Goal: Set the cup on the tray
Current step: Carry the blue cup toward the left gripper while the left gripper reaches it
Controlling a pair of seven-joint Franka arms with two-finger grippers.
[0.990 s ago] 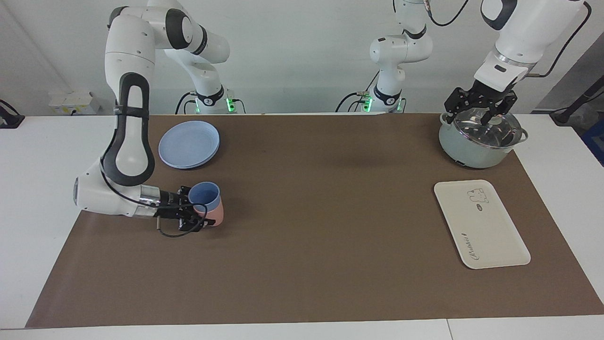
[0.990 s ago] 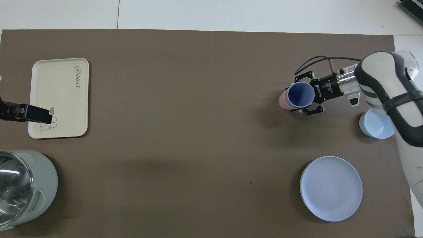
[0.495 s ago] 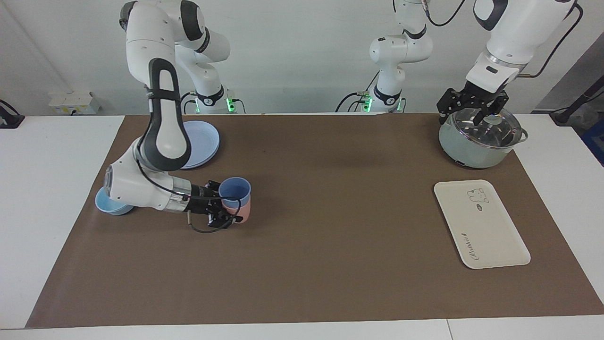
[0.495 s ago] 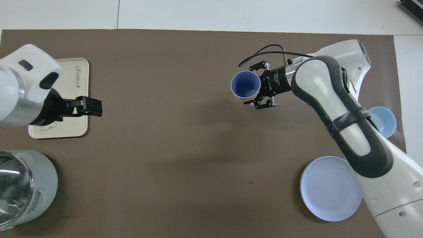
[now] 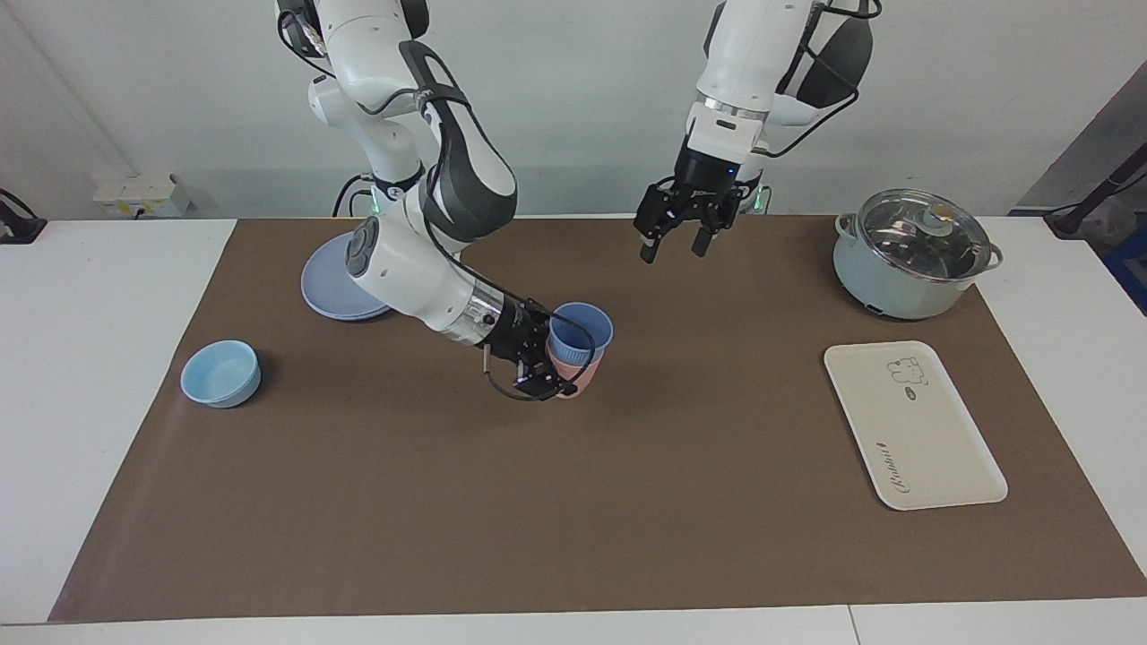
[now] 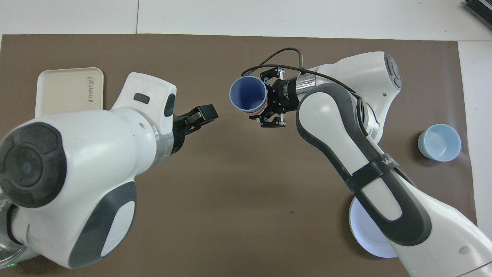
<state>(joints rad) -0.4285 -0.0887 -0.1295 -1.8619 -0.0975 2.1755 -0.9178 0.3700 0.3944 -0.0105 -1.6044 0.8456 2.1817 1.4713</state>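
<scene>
The medium-blue cup (image 5: 581, 330) (image 6: 248, 93) sits nested in a pink tumbler (image 5: 575, 378). My right gripper (image 5: 554, 356) (image 6: 270, 98) is shut sideways on the pink tumbler and holds the stack well above the middle of the brown mat. My left gripper (image 5: 672, 251) (image 6: 203, 114) hangs open and empty in the air over the mat, on the left arm's side of the stack and apart from it. The cream tray (image 5: 914, 425) (image 6: 65, 92) lies bare at the left arm's end of the table; the left arm covers part of it in the overhead view.
A lidded grey-green pot (image 5: 909, 255) stands nearer to the robots than the tray. At the right arm's end are a round blue plate (image 5: 332, 291) (image 6: 369, 242) and a squat light-blue bowl (image 5: 220, 373) (image 6: 439, 142).
My right arm has carried the stacked cups from the right arm's end to the mat's middle. My left gripper has swung from over the tray toward the middle, still open.
</scene>
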